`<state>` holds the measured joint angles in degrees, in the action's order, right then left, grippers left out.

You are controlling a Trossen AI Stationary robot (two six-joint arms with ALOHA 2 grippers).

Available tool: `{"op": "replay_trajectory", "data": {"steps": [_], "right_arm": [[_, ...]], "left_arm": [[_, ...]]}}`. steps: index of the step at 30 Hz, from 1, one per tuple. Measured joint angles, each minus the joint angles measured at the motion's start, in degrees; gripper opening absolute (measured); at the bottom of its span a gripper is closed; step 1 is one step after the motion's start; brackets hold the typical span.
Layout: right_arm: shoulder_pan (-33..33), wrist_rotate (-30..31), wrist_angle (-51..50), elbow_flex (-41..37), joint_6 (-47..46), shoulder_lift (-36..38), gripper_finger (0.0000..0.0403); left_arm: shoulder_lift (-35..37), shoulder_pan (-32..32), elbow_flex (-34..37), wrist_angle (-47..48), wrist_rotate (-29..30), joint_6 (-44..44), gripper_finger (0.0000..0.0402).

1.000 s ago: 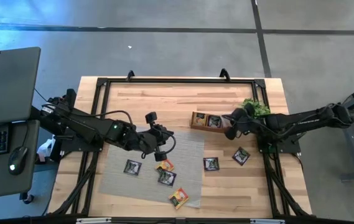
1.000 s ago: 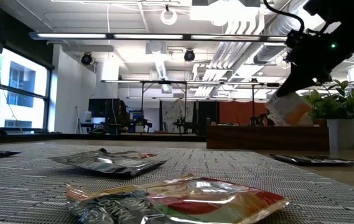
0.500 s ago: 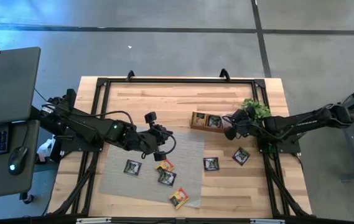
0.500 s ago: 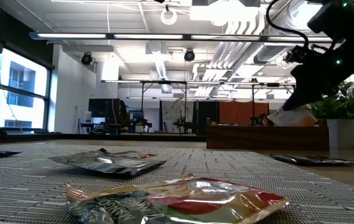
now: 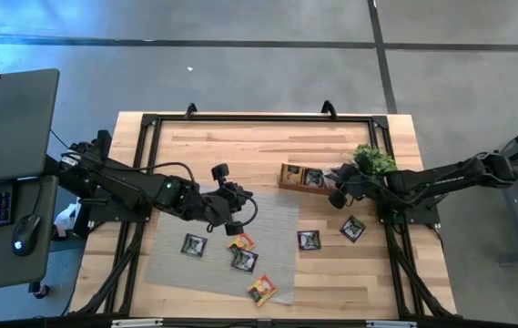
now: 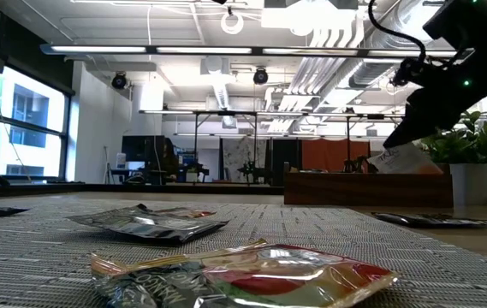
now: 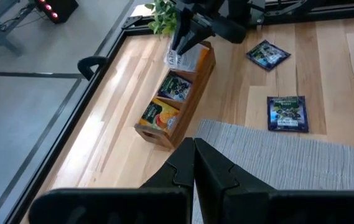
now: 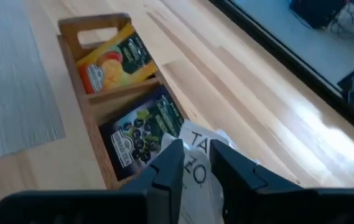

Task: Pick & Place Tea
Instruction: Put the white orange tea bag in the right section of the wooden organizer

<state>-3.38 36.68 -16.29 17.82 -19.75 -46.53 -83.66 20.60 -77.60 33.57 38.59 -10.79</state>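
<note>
A long wooden tray (image 5: 300, 176) lies at the table's far right. One compartment holds an orange tea sachet (image 8: 111, 62) and another a black one (image 8: 142, 130). My right gripper (image 8: 196, 148) hovers open over the tray's right end. A white printed sachet (image 8: 198, 163) stands tilted in that end compartment, its upper edge between the fingers. Several more sachets lie flat on the grey mat (image 5: 277, 214) and on the bare wood, among them a black one (image 5: 309, 240). My left gripper (image 5: 238, 202) hangs shut and empty above the mat. My right gripper's fingers slant down from the table's right side and stand on either side of the white sachet's upper edge (image 8: 195, 140). I cannot tell whether they touch it. The sachet's lower part sits inside the tray's end compartment (image 7: 186, 57).
A small green plant (image 5: 374, 159) stands just behind my right gripper at the tray's right end. Black frame rails run along the table's edges (image 5: 259, 118). A desk with a keyboard and mouse (image 5: 4, 210) stands off the table's left side.
My right gripper has sunk toward the tray's right end with the white sachet. The sachet, earlier hanging above the tray's wall, now sits lower, its bottom inside the end compartment.
</note>
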Motion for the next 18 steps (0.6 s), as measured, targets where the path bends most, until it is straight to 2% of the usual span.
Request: {"op": "replay_trajectory", "data": {"steps": [6, 10, 14, 18], "right_arm": [[0.0, -0.2, 5.1, 0.0, 9.0, 3.6, 0.0089], [0.0, -0.6, 6.1, 0.1, 10.8, 7.0, 0.0085], [0.0, -6.6, 2.8, 0.1, 9.9, 8.2, 0.0056], [0.0, -12.5, -6.8, 0.1, 5.1, 6.9, 0.0008]], "left_arm": [[0.0, 0.0, 0.0, 0.0, 0.0, 0.0, 0.0001], [0.0, 0.0, 0.0, 0.0, 0.0, 0.0, 0.0001], [0.0, 0.0, 0.0, 0.0, 0.0, 0.0, 0.0001], [0.0, 0.0, 0.0, 0.0, 0.0, 0.0, 0.0001]]}}
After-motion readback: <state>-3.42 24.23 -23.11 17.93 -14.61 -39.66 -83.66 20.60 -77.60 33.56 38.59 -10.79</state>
